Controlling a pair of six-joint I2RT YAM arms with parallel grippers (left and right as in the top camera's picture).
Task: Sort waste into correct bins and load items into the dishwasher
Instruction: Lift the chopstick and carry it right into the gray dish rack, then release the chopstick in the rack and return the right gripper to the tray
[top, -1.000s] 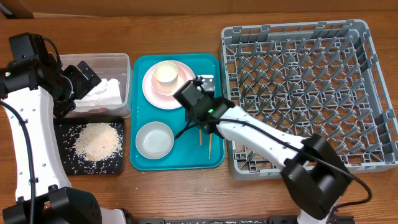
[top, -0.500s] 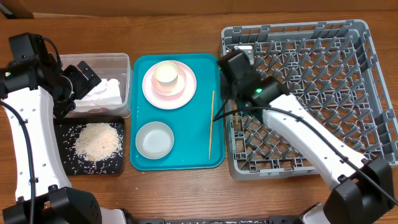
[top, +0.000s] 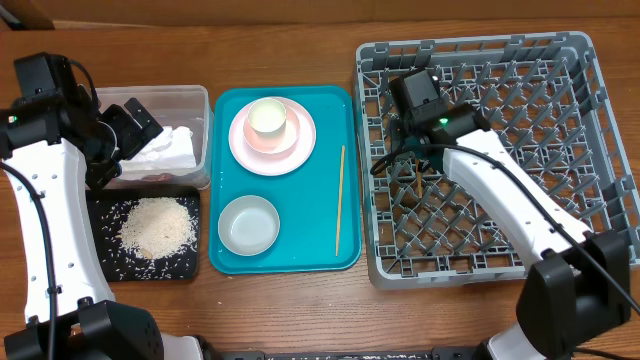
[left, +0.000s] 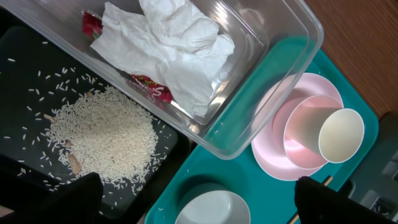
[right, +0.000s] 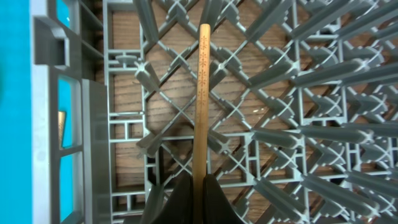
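My right gripper (right: 199, 186) is shut on a wooden chopstick (right: 201, 99) and holds it just above the lattice floor of the grey dishwasher rack (top: 560, 150), near its left side (top: 413, 158). The other chopstick (top: 340, 200) lies on the teal tray (top: 300, 258). My left gripper (top: 135, 120) hangs open and holds nothing, above the clear tub (top: 195, 100) with white tissue (left: 168, 43) and a red wrapper (left: 149, 87) in it. Rice (top: 157, 225) lies in the black tray (top: 105, 262). A cream cup (top: 268, 118) stands in a bowl on the pink plate (top: 300, 150). A pale bowl (top: 248, 225) sits nearer the front.
The rack's upright pegs (right: 273, 68) surround the held chopstick on all sides. The teal tray lies between the bins on the left and the rack on the right. Bare wooden table (top: 300, 310) runs along the front edge.
My right arm has carried one chopstick from the teal tray rightward over the rack's left part. The second chopstick stayed on the tray. The left arm has not moved.
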